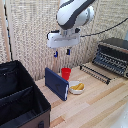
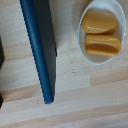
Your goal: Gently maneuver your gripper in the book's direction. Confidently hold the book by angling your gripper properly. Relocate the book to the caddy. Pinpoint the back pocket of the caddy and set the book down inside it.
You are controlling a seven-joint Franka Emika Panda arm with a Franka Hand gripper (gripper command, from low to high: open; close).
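Jaws parted and empty, the gripper (image 1: 62, 52) hovers above the upright book (image 1: 56, 83); it should descend squarely, straddling the top edge.

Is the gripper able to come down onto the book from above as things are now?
Probably yes. The gripper hangs open above the upright book, with only free air between them. The red cup and the bowl stand beside the book, not over it.

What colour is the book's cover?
Dark navy blue; the book stands upright on the table. The colour shows best in the exterior view.
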